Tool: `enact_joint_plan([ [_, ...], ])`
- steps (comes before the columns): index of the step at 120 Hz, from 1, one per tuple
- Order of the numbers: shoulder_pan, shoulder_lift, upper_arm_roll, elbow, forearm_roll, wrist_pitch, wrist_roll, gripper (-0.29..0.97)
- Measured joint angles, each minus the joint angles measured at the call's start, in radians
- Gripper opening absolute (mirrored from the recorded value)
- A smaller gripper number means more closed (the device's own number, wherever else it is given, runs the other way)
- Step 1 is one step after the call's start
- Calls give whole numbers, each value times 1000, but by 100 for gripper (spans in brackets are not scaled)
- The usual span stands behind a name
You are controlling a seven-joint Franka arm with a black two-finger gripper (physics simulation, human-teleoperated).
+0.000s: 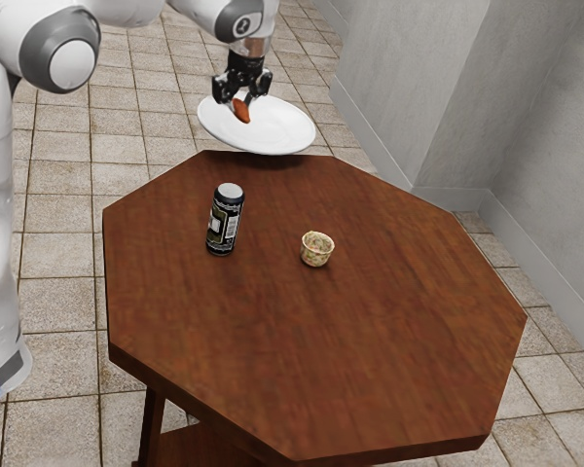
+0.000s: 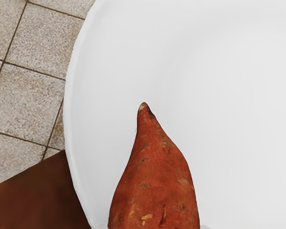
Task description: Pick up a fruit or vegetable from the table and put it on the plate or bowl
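Note:
A reddish-brown sweet potato (image 1: 241, 108) hangs over the white plate (image 1: 273, 131) at the table's far edge, with my black gripper (image 1: 240, 100) shut on it from two sides. In the wrist view the sweet potato (image 2: 155, 183) points its tapered tip out over the plate (image 2: 219, 86), just under my hand. Part of the plate juts past the table's edge over the tiled floor. Whether the sweet potato's tip touches the plate I cannot tell.
A dark can (image 1: 225, 220) with a grey lid stands upright near the middle of the brown octagonal table (image 1: 370, 331). A small patterned cup (image 1: 317, 248) sits toward the exterior view's right of it. A grey wall runs along the right side.

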Motion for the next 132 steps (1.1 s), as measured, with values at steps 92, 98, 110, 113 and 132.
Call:
enact_joint_plan([
  [92,30,127,16,0,-47,230,-15,10],
  [98,32,138,16,0,-50,247,-16,10],
  [110,33,153,16,0,-55,278,-17,10],
  [113,33,155,16,0,-56,286,-18,10],
  [132,33,160,15,0,-55,323,-16,36],
])
